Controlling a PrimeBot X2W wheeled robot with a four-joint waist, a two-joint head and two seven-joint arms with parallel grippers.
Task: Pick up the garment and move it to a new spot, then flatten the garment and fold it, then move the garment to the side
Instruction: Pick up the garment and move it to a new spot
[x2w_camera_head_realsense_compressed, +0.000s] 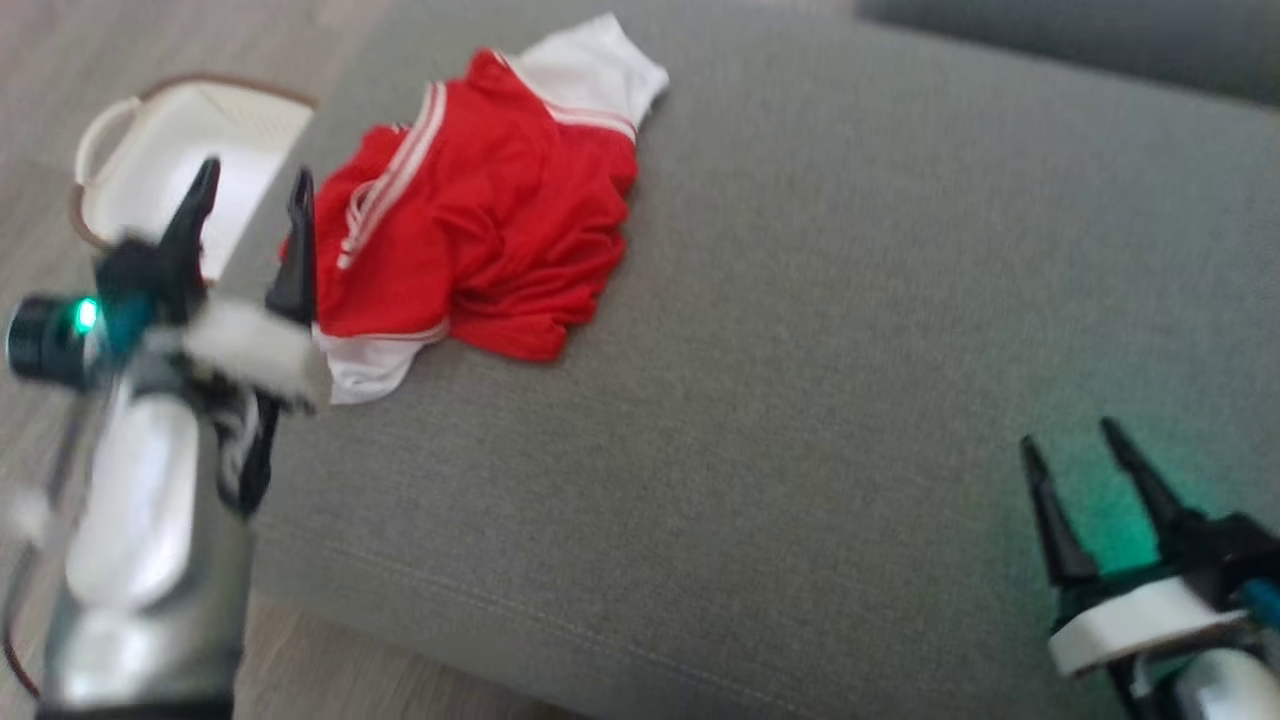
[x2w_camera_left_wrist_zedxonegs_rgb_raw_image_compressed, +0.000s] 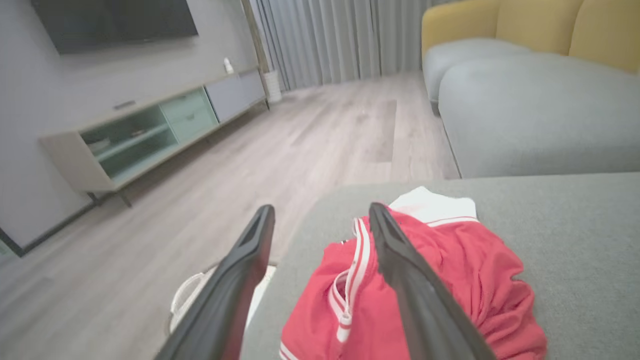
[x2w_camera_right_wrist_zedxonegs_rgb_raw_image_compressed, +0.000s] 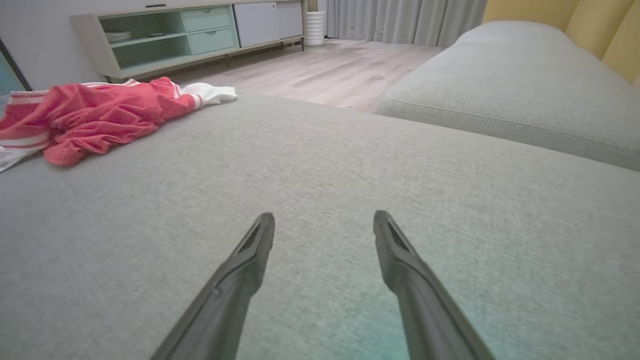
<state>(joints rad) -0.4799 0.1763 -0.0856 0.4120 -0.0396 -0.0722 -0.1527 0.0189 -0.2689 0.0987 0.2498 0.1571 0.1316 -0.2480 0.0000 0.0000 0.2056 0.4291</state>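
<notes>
Left gripper (x2w_camera_head_realsense_compressed: 255, 172) is seen with fingers spread wide and empty, just beside the crumpled red-and-white garment (x2w_camera_head_realsense_compressed: 490, 220), which is heaped near the left edge of the grey cushion (x2w_camera_head_realsense_compressed: 800, 350). Right gripper (x2w_camera_head_realsense_compressed: 1069, 435), likewise spread and empty, is held well apart from it, over bare fabric.

Grey cushion (x2w_camera_head_realsense_compressed: 800, 350) under crumpled red garment (x2w_camera_head_realsense_compressed: 480, 220)
</notes>
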